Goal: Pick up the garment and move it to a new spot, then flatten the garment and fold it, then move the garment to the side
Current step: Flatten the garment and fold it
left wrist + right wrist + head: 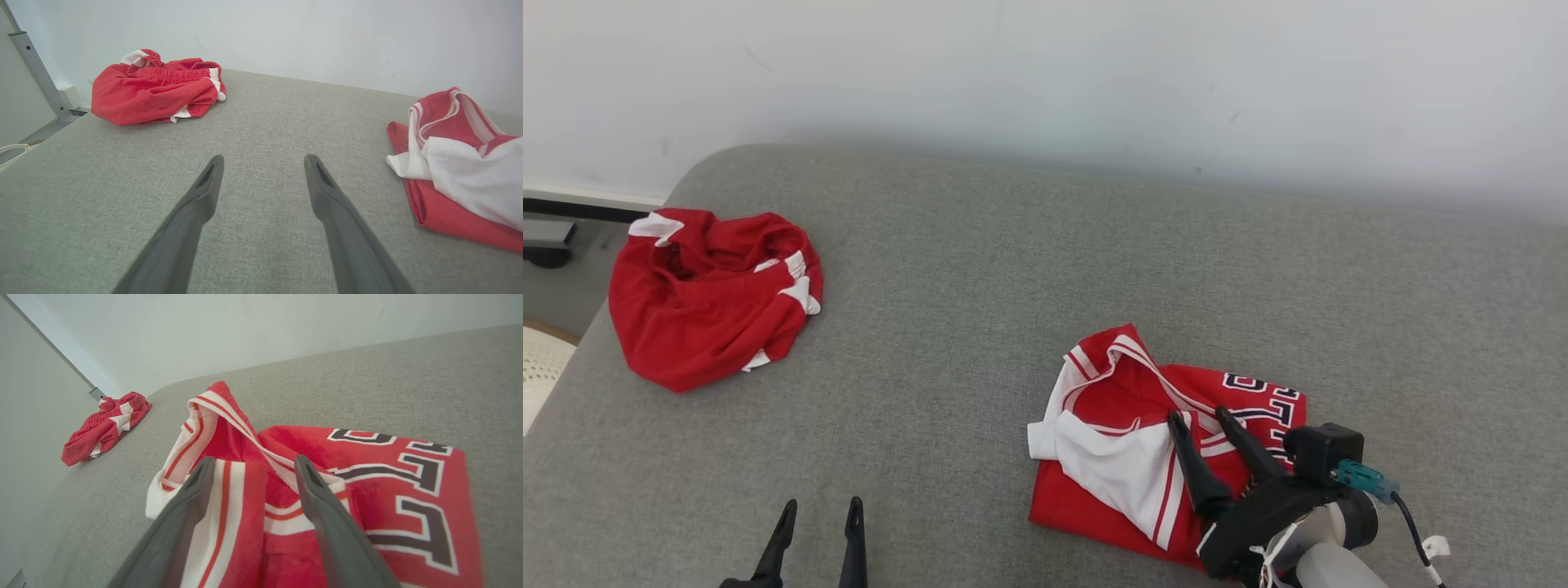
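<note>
The garment (pixel 1119 392), a red jersey with white trim and dark lettering, lies folded on the grey padded surface (pixel 1013 286) at the lower right of the head view. My right gripper (pixel 1202 416) hovers just over its middle, open, with a fold of the jersey between the fingers. The right wrist view looks down on the jersey (pixel 367 465), with the right gripper (pixel 253 461) spread above the striped collar. My left gripper (pixel 822 503) is open over bare fabric near the front edge, left of the jersey (pixel 449 171). In its own wrist view the left gripper (pixel 263 159) holds nothing.
A second red garment with white trim (pixel 711 294) lies crumpled at the far left corner of the surface (pixel 155 92) (pixel 102 426). A white wall (pixel 1045 82) stands right behind the surface. The surface drops off at the left edge, where floor and a pale round object (pixel 539 367) show.
</note>
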